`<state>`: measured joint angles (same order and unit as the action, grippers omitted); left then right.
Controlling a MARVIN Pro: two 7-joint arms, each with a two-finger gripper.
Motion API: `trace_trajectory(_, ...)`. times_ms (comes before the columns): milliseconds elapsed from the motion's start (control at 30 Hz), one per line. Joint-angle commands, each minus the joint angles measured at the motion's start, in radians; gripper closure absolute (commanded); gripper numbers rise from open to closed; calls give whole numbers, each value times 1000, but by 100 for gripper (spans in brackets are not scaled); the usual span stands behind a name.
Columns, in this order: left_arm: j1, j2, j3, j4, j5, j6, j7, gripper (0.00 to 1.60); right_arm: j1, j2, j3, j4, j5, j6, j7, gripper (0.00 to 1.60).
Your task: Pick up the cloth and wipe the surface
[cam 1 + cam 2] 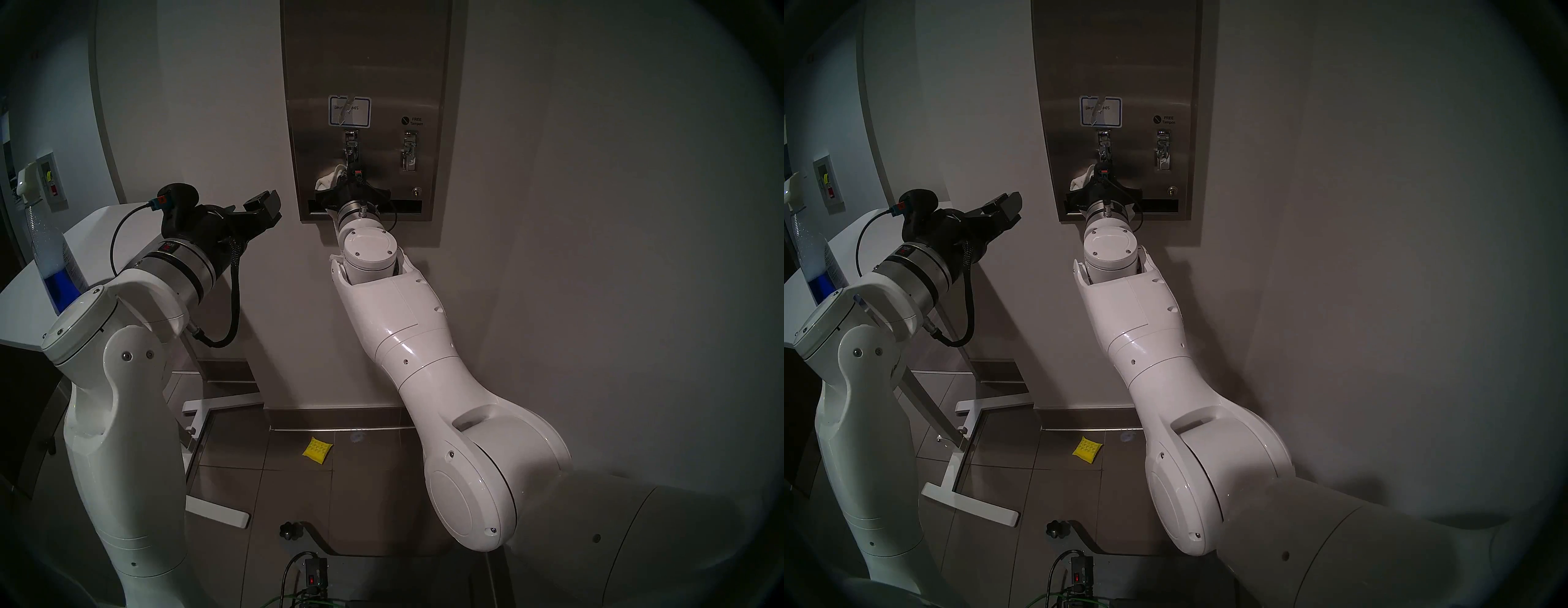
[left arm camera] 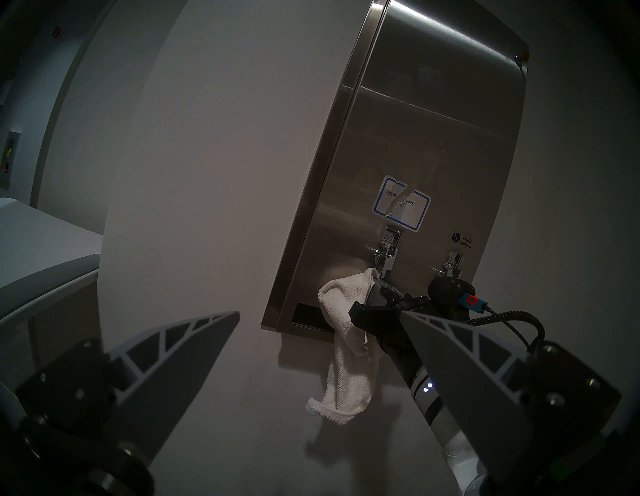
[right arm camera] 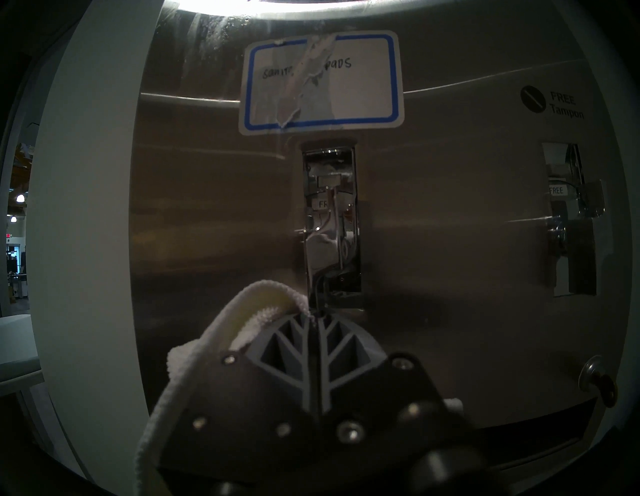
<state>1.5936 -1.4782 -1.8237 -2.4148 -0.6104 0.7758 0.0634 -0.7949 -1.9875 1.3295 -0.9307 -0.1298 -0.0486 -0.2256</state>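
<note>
cloth (image 2: 346, 311) against dispenser front (image 2: 433, 156), below label (image 2: 401, 204), left of right lever (image 2: 450, 265)

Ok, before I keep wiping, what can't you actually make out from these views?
- Whether the cloth touches the dispenser front: the right hand blocks the contact in the right wrist view, and the head views are too small.
- Handwriting on the label: a torn strip covers the middle.
- The dark slot: partly hidden behind the right wrist in the head views.
- The cloth's lower end: cut off in the right wrist view.
</note>
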Motion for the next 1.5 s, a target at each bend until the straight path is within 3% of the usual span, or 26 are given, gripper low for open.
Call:
trace_trajectory(0, -24, 1, 2, -29, 0, -10, -1, 0, 104, 33, 48, 39, 4, -4, -6, 160)
trace_trajectory(100, -24, 1, 2, -29, 0, -10, -1, 0, 125, 45, 46, 88, 5, 21, 17, 160)
trace_trajectory(300, -24, 0, 2, -29, 0, -10, 0, 0, 133, 48, 40, 133, 8, -40, 36, 160)
trace_trajectory(633, -23, 2, 1, -29, -1, -9, -2, 0, 90, 31, -43, 9, -40, -196, 65, 160)
trace_trajectory(767, -21, 2, 1, -27, -2, -9, -2, 0, 103, 14, -53, 8, -32, -213, 72, 160)
trace_trajectory(933, -21, 2, 1, -27, -2, -9, -3, 0, 62, 8, -73, -36, -34, -280, 71, 160)
trace_trajectory(1167, -22, 2, 1, -27, -2, -9, -3, 0, -2, 42, -91, -139, -53, -366, 65, 160)
trace_trajectory(1200, -22, 2, 1, -27, -2, -9, -3, 0, 26, 43, -83, -100, -56, -370, 51, 160)
trace_trajectory(1467, -22, 2, 1, -28, -2, -9, -2, 0, 21, 89, -64, -207, -84, -451, 26, 160)
